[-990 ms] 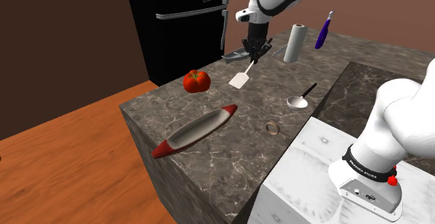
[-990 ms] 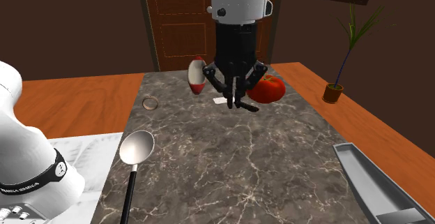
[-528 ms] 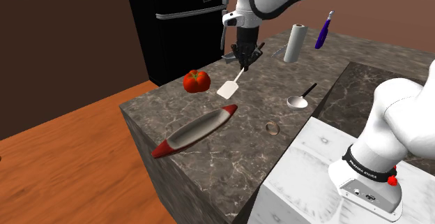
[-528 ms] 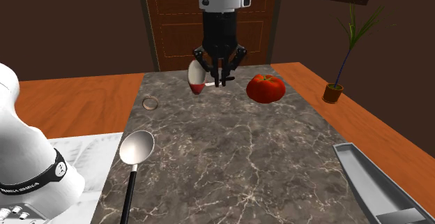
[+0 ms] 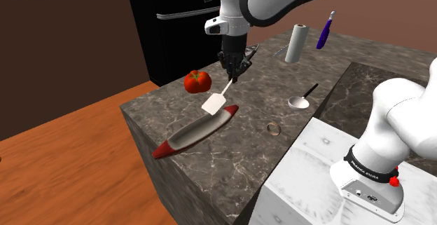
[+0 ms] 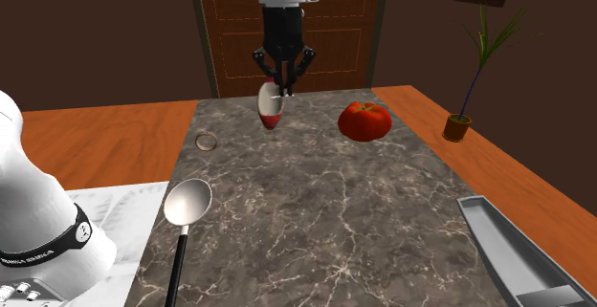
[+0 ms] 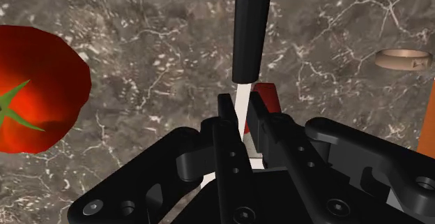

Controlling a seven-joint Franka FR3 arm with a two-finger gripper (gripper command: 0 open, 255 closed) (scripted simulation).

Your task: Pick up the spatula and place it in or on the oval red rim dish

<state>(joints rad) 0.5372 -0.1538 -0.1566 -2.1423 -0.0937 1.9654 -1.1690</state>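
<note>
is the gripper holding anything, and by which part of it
Yes: the gripper is shut on the spatula, clasping its thin white neck, between the black handle and the white blade.

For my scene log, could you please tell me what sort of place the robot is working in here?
Most likely a home kitchen: a black fridge stands behind a dark marbled counter, which carries a tomato, a spoon and a paper roll.
</note>
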